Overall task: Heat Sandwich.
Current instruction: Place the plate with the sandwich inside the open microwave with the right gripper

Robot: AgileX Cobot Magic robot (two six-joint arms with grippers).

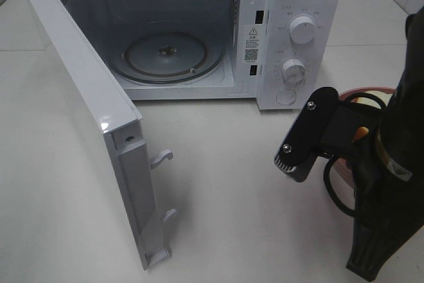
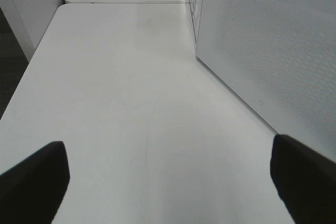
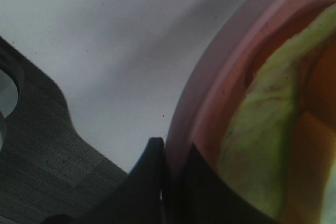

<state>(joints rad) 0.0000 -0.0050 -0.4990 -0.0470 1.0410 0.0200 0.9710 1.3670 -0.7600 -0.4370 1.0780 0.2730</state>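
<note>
The sandwich (image 3: 257, 145) shows in the right wrist view as pale green-yellow filling lying on a round pink plate (image 3: 210, 93). My right gripper (image 3: 170, 153) is shut on that plate's rim, one finger on each side of it. In the high view the right arm (image 1: 318, 134) stands at the right, in front of the microwave's dials, and covers most of the plate (image 1: 364, 90); the sandwich is partly hidden there. My left gripper (image 2: 168, 182) is open and empty, low over the bare table, beside the outer face of the microwave door (image 2: 268, 40).
The white microwave (image 1: 291, 4) stands at the back with its door (image 1: 86, 111) swung wide open to the left. Its glass turntable (image 1: 165, 54) is bare. Two door latches (image 1: 162, 158) stick out from the door's edge.
</note>
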